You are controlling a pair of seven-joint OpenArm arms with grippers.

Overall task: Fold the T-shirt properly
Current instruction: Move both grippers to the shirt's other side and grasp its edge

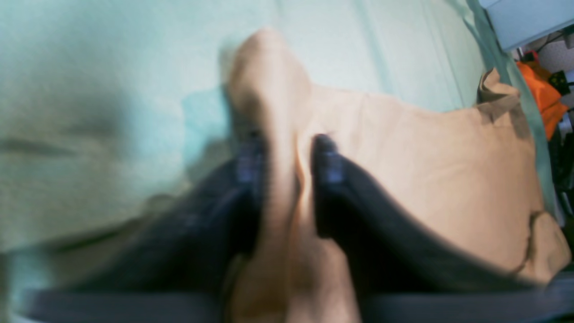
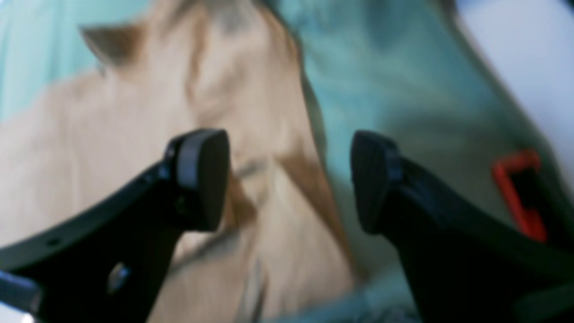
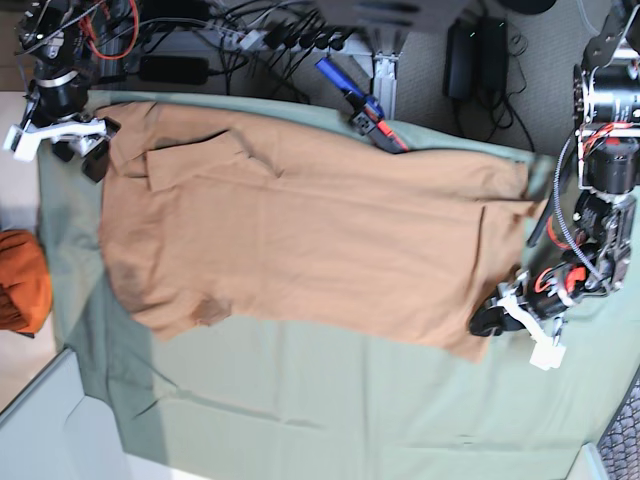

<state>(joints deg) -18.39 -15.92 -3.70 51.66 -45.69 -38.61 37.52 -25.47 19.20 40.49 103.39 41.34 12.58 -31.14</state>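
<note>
Both wrist views blurred. Left claw (image 1: 287, 154) pinches a raised fold of T-shirt (image 3: 320, 240); base view hides that grip. Right claw (image 2: 289, 179) gapes wide, holding nothing, above shirt edge. Shirt spread on green cloth (image 3: 330, 400) over desk.

Both arms are black metal with white clip-like brackets; the right gripper (image 2: 287, 179) has matte rounded jaws (red cabling near the left gripper (image 3: 500, 312)).
</note>
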